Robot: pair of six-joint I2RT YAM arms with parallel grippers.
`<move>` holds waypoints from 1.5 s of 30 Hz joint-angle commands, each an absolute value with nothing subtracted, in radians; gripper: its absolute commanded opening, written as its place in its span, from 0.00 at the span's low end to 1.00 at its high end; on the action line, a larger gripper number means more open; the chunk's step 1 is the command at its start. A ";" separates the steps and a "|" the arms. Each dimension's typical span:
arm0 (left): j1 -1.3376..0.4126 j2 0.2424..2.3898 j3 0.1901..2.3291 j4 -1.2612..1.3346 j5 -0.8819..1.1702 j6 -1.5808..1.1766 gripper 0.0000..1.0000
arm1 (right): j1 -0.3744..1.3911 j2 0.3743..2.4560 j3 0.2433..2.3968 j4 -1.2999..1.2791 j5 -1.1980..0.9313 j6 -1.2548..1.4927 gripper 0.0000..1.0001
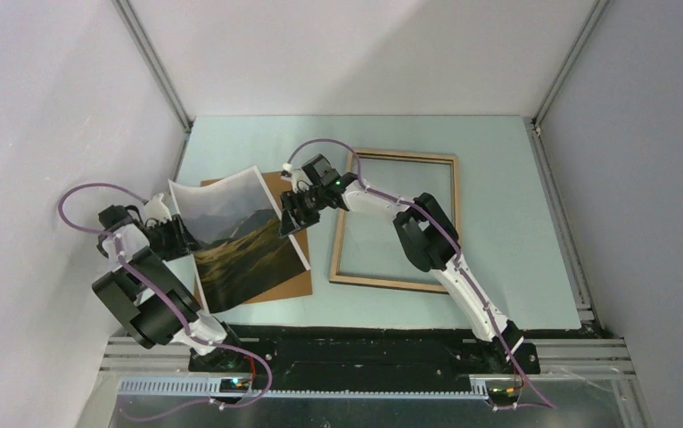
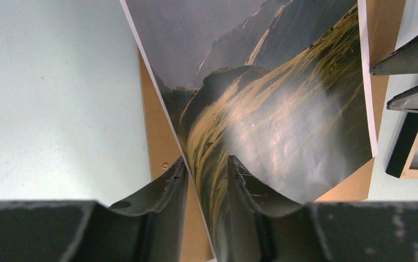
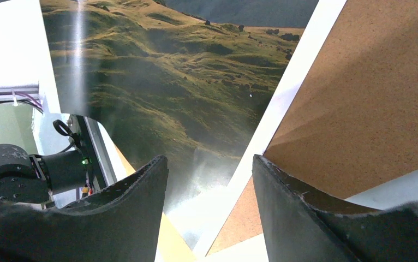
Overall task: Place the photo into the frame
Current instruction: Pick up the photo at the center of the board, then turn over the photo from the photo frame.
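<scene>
Wooden frame (image 1: 391, 283) flat; photo (image 1: 235, 241) outside, left jaws closing.

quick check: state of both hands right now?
Left hand: closing on one edge of the photo, not gripping yet.
Right hand: open, astride the photo's white border, not gripping.

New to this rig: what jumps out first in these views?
The photo, a mountain landscape, bows upward at left centre, with the left hand closing around its left edge and the open right hand astride its right edge. Under it lies a brown backing panel; the frame lies flat to the right, wood side up.
</scene>
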State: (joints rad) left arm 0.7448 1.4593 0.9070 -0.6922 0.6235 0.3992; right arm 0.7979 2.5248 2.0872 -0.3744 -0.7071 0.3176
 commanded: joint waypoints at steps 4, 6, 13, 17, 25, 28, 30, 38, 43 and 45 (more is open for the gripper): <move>0.744 1.470 0.955 -0.685 0.674 0.389 0.24 | 0.790 2.491 2.053 -0.434 -0.666 0.291 0.63; 0.743 1.474 0.960 -0.685 0.660 0.381 0.19 | 0.790 2.486 2.051 -0.434 -0.666 0.290 0.63; 0.743 1.443 0.980 -0.686 0.623 0.347 0.00 | 0.784 2.455 2.040 -0.437 -0.661 0.286 0.63; 0.742 1.402 0.996 -0.688 0.620 0.324 0.00 | 0.781 2.404 2.030 -0.442 -0.645 0.278 0.68; 0.712 1.281 1.026 -0.717 0.634 0.278 0.00 | 0.770 2.278 2.025 -0.467 -0.582 0.252 0.85; 0.679 1.210 1.044 -0.731 0.628 0.248 0.00 | 0.761 2.236 2.022 -0.470 -0.580 0.259 0.87; 0.640 1.163 1.065 -0.739 0.606 0.227 0.00 | 0.753 2.203 2.018 -0.465 -0.584 0.270 0.87; 0.483 1.080 1.300 -0.817 0.447 0.124 0.00 | 0.702 2.086 1.980 -0.439 -0.609 0.320 0.85; 0.297 1.089 1.494 -0.903 0.248 0.128 0.00 | 0.662 2.032 1.928 -0.410 -0.625 0.350 0.85; 0.192 1.109 1.579 -0.941 0.129 0.145 0.00 | 0.643 2.008 1.903 -0.394 -0.630 0.363 0.84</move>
